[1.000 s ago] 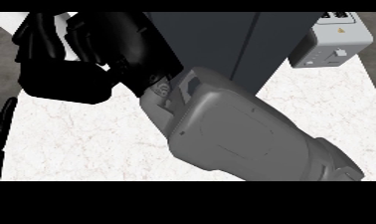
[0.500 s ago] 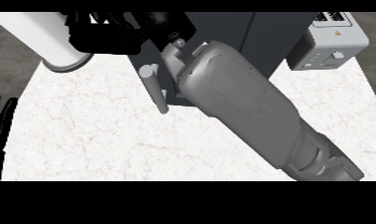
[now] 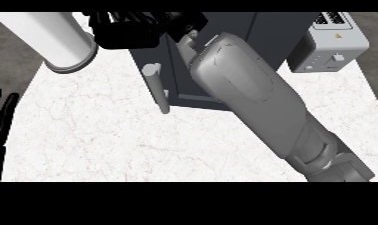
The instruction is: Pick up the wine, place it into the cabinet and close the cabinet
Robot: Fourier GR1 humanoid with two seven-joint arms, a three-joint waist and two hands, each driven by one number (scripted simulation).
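Note:
The dark grey cabinet [image 3: 273, 34] stands at the back of the counter. Its door [image 3: 151, 59] carries a pale bar handle [image 3: 157, 89] and looks slightly ajar at the left front. My right forearm crosses the view from the lower right. My black right hand [image 3: 133, 34] is at the door's upper left corner, against its top edge. Its grip is hidden in the dark mass. No wine bottle shows anywhere; the arm and hand cover the cabinet's front. A thin black sliver of my left hand [image 3: 7, 114] rests at the left edge, fingers straight.
A white cylinder [image 3: 59, 39] with a grey base stands at the back left, next to the hand. A grey toaster [image 3: 328, 44] stands to the right of the cabinet. The white marble counter [image 3: 88, 144] spreads in front.
My right hand has swung from the left of the cabinet up and right to the door's top corner, uncovering the white cylinder. In the last half second little has moved.

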